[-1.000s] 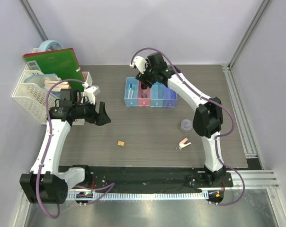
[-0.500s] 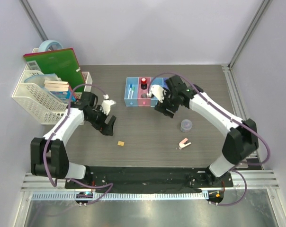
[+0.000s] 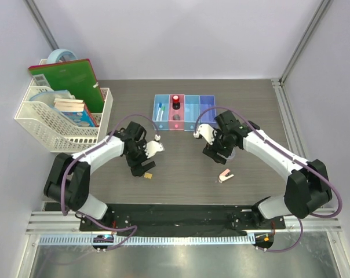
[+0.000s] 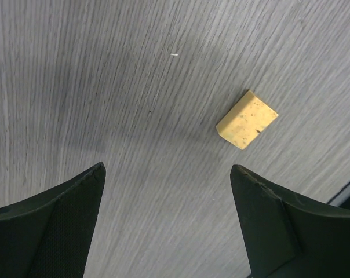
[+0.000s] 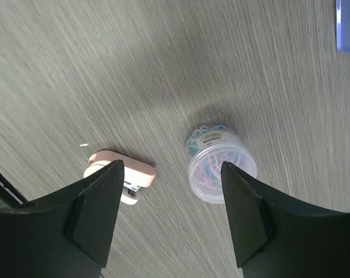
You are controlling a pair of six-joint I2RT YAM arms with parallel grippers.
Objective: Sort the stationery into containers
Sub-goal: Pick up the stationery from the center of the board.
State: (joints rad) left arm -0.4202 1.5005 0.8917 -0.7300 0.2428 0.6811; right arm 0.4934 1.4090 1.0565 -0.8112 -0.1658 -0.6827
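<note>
Yellow block [image 4: 247, 119] lies on the surface [image 4: 105, 87], just ahead of the left tool [image 4: 166, 169], spread wide and empty. Probably light and stiff; pinch its long sides. Right tool [image 5: 172, 167], also spread, hovers above the tub [image 5: 220, 165].

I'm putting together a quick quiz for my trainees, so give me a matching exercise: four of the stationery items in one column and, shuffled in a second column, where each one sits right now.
Items
1. yellow block
2. red-and-black knob
3. round tub of paper clips
4. pens

Places
A. in the pink bin
B. on the table, below the open right tool
C. in the leftmost light blue bin
D. on the table, below the open left tool

Pairs: 1-D, 2-A, 3-B, 4-C
</note>
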